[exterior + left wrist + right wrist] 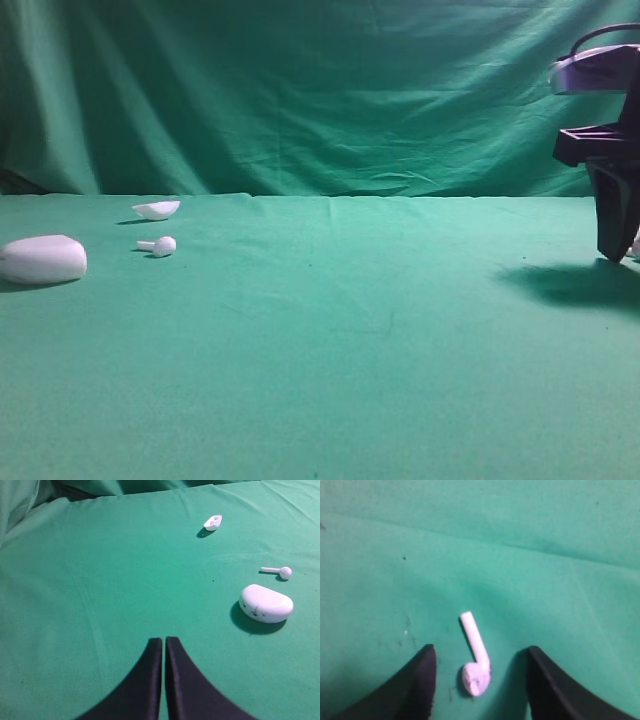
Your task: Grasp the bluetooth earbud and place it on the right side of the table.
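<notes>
**Earbud down at the right edge, case shut at the left**

Start with your containers. The white oval case point(266, 603) sits closed on the table point(320, 340); you cannot see inside it. In the high view it lies at about nine o'clock, hard against the left border. Just beyond it, toward ten o'clock, rests a small white shell-shaped piece point(157, 209), hollow side up in the left wrist view; whether anything is in it is too small to tell. Between the case and that piece lies a second earbud point(159, 245), plain white, stem pointing left, touching neither.

Your bluetooth earbud point(475, 659) lies flat on the green cloth in the right wrist view, head at six o'clock with a faint dark spot, stem running up toward eleven. The right gripper point(481, 677) stands spread around it, one finger on each side, neither touching it. In the high view that gripper shows at three o'clock, at the far right edge, its tip down at the cloth and a shadow below it.

Your left gripper point(164, 652) has its fingers pressed together with nothing between them, above bare cloth, well apart from the case.

The table is covered in green cloth, lightly creased. A matching green drape point(300, 90) hangs in folds behind it.
</notes>
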### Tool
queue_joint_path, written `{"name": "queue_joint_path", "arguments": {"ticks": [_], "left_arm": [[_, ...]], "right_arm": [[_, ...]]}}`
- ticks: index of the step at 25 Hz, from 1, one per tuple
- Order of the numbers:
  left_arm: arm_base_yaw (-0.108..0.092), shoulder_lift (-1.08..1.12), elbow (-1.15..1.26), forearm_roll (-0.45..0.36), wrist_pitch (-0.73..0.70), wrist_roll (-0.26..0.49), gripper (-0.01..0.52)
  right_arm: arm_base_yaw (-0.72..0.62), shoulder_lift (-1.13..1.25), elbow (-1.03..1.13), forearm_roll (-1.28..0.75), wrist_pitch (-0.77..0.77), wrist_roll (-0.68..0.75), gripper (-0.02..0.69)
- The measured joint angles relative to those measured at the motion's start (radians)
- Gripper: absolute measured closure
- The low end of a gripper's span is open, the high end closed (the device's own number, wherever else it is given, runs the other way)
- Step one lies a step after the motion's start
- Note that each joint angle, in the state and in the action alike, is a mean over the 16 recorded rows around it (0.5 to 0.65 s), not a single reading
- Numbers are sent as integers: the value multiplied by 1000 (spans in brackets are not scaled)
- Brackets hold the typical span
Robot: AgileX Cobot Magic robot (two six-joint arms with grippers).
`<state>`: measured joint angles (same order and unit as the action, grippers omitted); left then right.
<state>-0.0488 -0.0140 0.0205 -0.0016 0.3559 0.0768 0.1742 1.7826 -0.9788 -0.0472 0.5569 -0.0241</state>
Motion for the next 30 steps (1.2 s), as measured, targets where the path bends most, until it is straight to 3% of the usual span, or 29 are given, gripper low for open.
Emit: {"name": "queue_joint_path", "arguments": {"ticks": [5, 10, 24, 30], "left_arm": [[0, 0, 0, 0, 0, 0, 514], [0, 0, 0, 0, 0, 0, 514], [0, 0, 0, 1, 0, 0, 514], [0, 0, 0, 0, 0, 0, 514]], "right_arm": [[1, -43, -23, 11, 52, -1, 287], [2, -150, -55, 36, 134, -1, 297], [3, -748, -6, 104, 351, -1, 610], [3, -1049, 128, 115, 358, -1, 665]]}}
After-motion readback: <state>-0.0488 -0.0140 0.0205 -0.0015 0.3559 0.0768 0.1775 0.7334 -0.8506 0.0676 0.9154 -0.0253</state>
